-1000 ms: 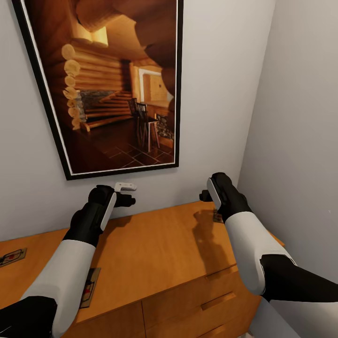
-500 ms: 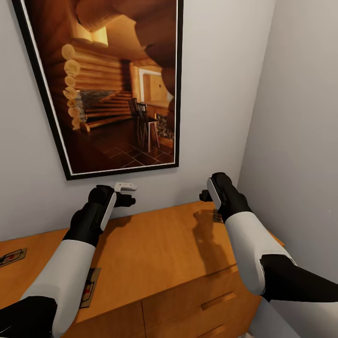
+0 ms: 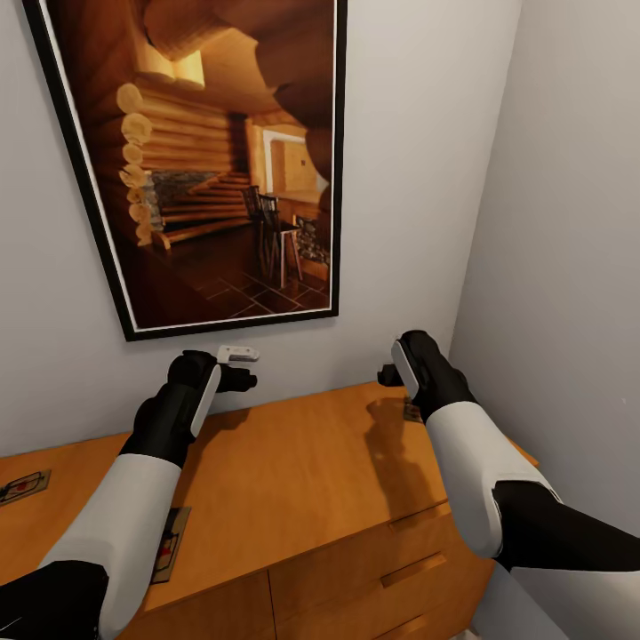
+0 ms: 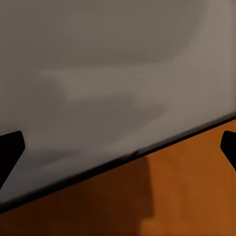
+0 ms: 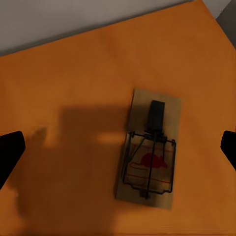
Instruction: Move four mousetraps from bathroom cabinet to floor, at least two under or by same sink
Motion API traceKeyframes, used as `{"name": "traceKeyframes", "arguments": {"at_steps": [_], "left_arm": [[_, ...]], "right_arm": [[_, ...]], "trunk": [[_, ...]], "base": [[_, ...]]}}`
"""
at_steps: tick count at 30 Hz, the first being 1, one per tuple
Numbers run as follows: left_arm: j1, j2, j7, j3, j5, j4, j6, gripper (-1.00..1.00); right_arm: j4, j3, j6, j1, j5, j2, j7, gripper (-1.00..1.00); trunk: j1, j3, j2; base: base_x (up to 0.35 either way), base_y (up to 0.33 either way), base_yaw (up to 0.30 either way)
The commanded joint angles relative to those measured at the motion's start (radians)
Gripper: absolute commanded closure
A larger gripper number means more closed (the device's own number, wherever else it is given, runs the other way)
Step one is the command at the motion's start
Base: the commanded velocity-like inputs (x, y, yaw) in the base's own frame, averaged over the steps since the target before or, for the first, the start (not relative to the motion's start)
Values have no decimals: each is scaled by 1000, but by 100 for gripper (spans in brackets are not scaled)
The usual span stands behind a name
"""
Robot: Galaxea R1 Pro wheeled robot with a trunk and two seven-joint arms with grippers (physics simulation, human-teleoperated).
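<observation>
Right tool (image 3: 391, 369): hovers over the far right corner of the cabinet (image 3: 293, 480), fingers spread wide and grasping nothing; in the right wrist view the 2 dark fingertips (image 5: 10, 152) sit at opposite edges of the picture.
Target mousetrap (image 5: 149, 149): lies flat on the cabinet's top below the right tool, a little right of midway between the fingertips.
Long axis: the board runs across the line joining the 2 fingertips, so its narrow width faces the gap; closing should catch the long edges, I judge.
Nearer arm: the right one, clearly; the coming move looks like mainly a shift to the right, with a little lowering.
Left tool (image 3: 238, 378): held above the far edge of the cabinet near the wall (image 3: 409, 160), released, nothing between the fingers.
Other mousetraps: 1 at the far left of the cabinet's top (image 3: 21, 487), 1 at the near edge half hidden by the left forearm (image 3: 169, 544).
What the views add: the head view gives just a sliver of the target beside the right wrist (image 3: 411, 412); the right wrist view gives its whole board, wire and red spot. The left wrist view gives wall and bare wood.
Picture (image 3: 213, 160): a framed cabin interior hangs above.
</observation>
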Motion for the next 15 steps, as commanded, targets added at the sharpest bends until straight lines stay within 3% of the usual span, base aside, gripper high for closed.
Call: {"name": "traceKeyframes", "arguments": {"at_steps": [1, 7, 15], "left_arm": [[-1, 0, 0, -1, -4, -1, 4, -100], [0, 0, 0, 0, -3, 0, 4, -100], [0, -1, -1, -1, -2, 0, 4, -100]], "right_arm": [[8, -13, 3, -1, 3, -2, -1, -100], [70, -64, 3, -1, 4, -35, -6, -100], [98, -87, 3, -1, 5, -57, -8, -100]], "trunk": [[0, -1, -1], [0, -1, -1], [0, -1, -1]], "base": [[0, 0, 0], [0, 0, 0], [0, 0, 0]]}}
